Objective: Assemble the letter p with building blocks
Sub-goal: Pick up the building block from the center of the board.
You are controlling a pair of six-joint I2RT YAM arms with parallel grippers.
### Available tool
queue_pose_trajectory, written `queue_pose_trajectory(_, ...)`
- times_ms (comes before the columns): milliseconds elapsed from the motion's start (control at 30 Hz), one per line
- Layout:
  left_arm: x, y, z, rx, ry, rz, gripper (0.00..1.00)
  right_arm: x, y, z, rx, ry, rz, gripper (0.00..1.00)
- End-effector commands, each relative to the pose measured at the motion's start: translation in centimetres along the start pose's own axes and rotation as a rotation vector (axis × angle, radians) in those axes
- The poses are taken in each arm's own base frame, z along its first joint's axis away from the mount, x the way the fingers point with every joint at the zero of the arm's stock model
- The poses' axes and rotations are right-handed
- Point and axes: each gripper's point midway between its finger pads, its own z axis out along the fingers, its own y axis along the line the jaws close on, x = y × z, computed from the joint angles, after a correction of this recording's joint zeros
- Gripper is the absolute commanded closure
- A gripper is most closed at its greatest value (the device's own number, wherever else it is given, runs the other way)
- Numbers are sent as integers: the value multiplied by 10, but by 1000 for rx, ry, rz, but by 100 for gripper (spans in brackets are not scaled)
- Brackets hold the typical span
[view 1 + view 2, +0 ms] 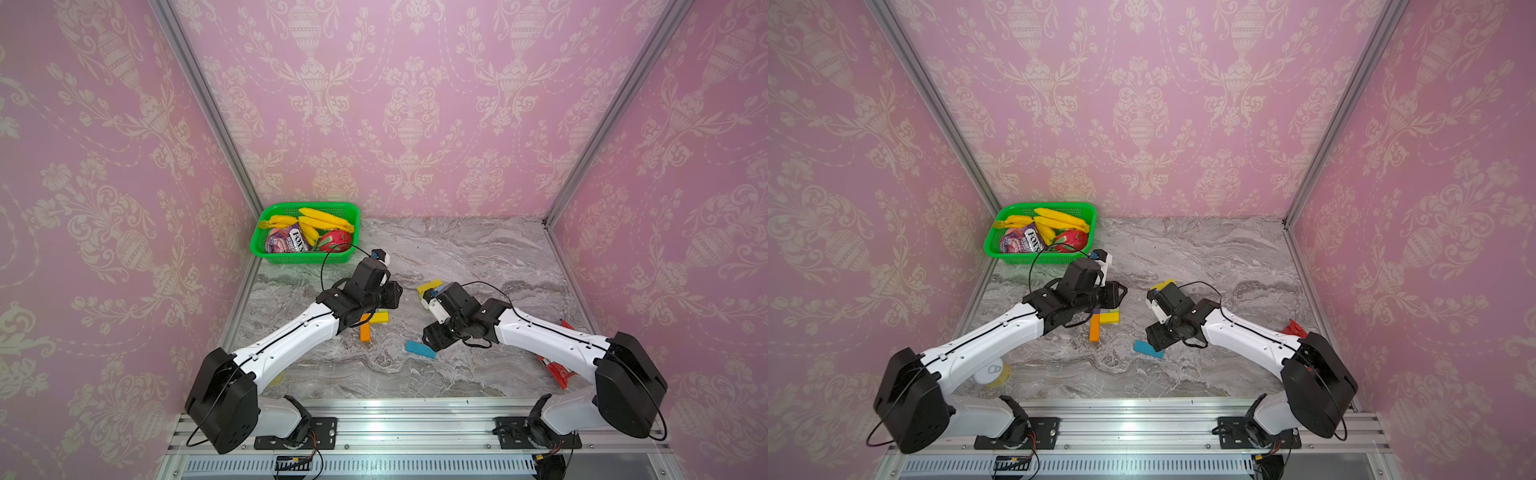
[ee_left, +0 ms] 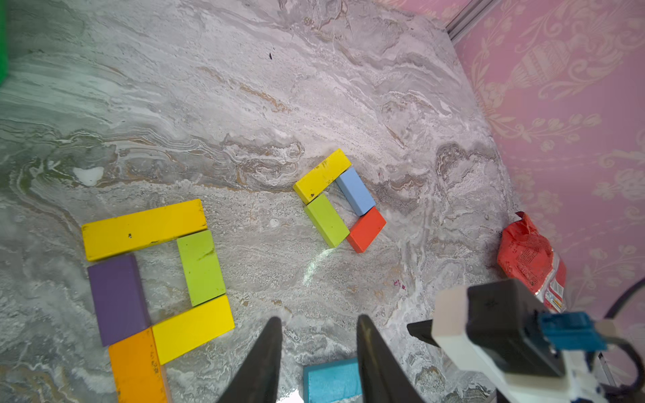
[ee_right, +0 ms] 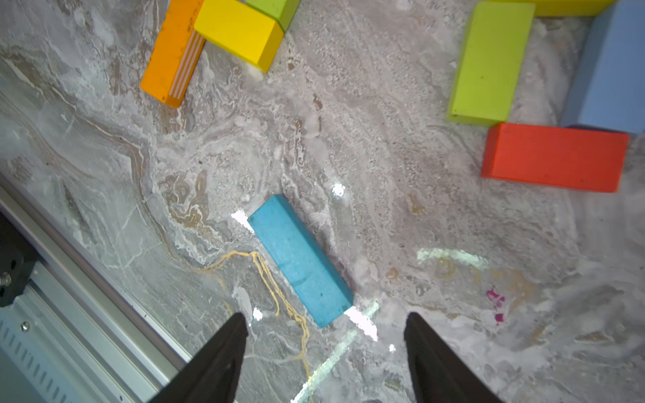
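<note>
Right wrist view: teal block (image 3: 300, 260) lies just ahead of the released, empty right hand (image 3: 326, 316).

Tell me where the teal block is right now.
In both top views the teal block lies alone on the marble table, front centre, beside the right gripper and to the right of the orange block.

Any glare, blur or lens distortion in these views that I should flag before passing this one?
In both top views the wide lens splays the frame posts outward and the front rail glares. In the left wrist view the gripper fingers, close to the lens, have soft edges. In the right wrist view white hot spots blow out the marble around the teal block, which is itself sharp.
</note>
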Motion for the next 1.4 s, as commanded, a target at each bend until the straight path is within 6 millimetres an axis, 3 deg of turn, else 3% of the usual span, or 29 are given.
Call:
queue_pose_trajectory(0, 8, 26, -13, -84, 12, 4, 60, 26, -2, 11, 57, 133, -108, 24)
queue_pose_trajectory(167, 10, 39, -24, -96, -15, -25, 59, 31, 4, 28, 105, 195, -218, 23)
queue_pose_trajectory(633, 15, 62, -31, -128, -32, -76, 59, 15, 5, 59, 155, 236, -300, 25)
queue_pose_trajectory(700, 14, 64, -31, -132, -36, -79, 59, 14, 5, 59, 160, 242, -295, 33)
queue_pose_trajectory(833, 12, 66, -28, -130, -36, -81, 59, 20, 0, 59, 188, 274, -275, 64)
queue_pose_trajectory(1000, 12, 65, -19, -108, -10, -81, 59, 24, -7, 60, 234, 282, -225, 88)
queue_pose_trajectory(1267, 11, 59, -8, -76, 20, -71, 59, -11, -23, 29, 294, 119, -47, 84)
queue_pose_trajectory(1300, 10, 59, -7, -73, 20, -70, 59, -24, -22, 22, 289, 89, -28, 84)
queue_pose_trajectory(1367, 11, 58, -4, -66, 26, -71, 59, -26, -31, 19, 310, 93, 12, 83)
